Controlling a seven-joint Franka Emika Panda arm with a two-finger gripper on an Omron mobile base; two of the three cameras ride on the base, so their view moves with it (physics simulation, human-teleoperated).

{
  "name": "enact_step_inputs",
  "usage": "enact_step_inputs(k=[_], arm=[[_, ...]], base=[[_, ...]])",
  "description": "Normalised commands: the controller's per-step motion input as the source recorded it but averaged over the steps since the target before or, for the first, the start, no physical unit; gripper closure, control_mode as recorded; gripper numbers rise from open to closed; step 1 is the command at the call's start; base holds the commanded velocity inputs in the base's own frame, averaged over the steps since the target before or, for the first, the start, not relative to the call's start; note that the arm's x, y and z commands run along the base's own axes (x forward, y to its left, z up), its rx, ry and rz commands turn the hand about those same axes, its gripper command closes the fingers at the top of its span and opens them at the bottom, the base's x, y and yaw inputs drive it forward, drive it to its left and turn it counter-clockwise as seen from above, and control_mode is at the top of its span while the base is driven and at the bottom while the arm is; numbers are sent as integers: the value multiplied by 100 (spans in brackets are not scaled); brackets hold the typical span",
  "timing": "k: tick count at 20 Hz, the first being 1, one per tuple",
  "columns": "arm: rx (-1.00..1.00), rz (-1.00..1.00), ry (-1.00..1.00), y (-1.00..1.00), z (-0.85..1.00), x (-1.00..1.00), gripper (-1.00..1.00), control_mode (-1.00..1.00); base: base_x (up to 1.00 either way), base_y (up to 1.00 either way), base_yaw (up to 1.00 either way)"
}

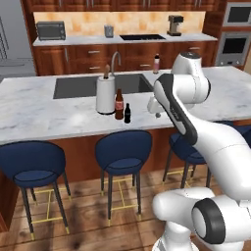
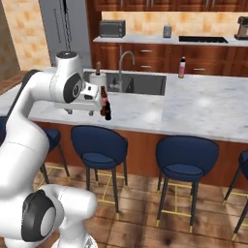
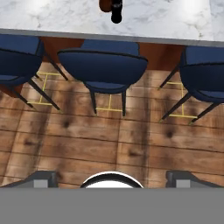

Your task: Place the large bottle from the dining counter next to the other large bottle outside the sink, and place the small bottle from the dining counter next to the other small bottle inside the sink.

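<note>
Two bottles side by side on the dining counter (image 1: pixel 44 110): brown glass bottle (image 1: pixel 119 104) with a long narrow neck and a red label, small black bottle (image 1: pixel 127 113) just to its right in the left base view, about half as tall. Lettering on the red label too small to read. White paper towel roll (image 1: pixel 105 94) upright on its holder just left of the brown bottle, close against it. Beyond them, dark grey sink (image 1: pixel 78 87) sunk into the marble, curved chrome faucet (image 1: pixel 115 60) at its near edge. Pale pink bottle (image 1: pixel 156 63) with a dark cap and light label upright on the counter past the sink's right end, outside the basin, well apart from the brown and black pair; nothing legible on that label either.

Gripper (image 3: pixel 112 179) held out over the wooden floor on the stool side of the counter, fingers (image 3: pixel 40 178) spread wide apart, nothing between them. Blue round-backed stools (image 3: pixel 103 68) lined up below the counter edge in the hand view, with the black bottle's base at the top of that picture. No brand visible on the toaster oven (image 1: pixel 51 30) or the coffee machine (image 1: pixel 174 25) on the back counter.
</note>
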Motion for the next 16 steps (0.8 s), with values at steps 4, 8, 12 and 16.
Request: enact_step_inputs(k=[4, 8, 12, 16], arm=[[0, 0, 0, 0, 0, 0, -100, 100], [0, 0, 0, 0, 0, 0, -100, 100], [0, 0, 0, 0, 0, 0, -100, 100], [0, 0, 0, 0, 0, 0, -100, 100]], base=[[60, 0, 0], [55, 0, 0], [57, 0, 0], [52, 0, 0]])
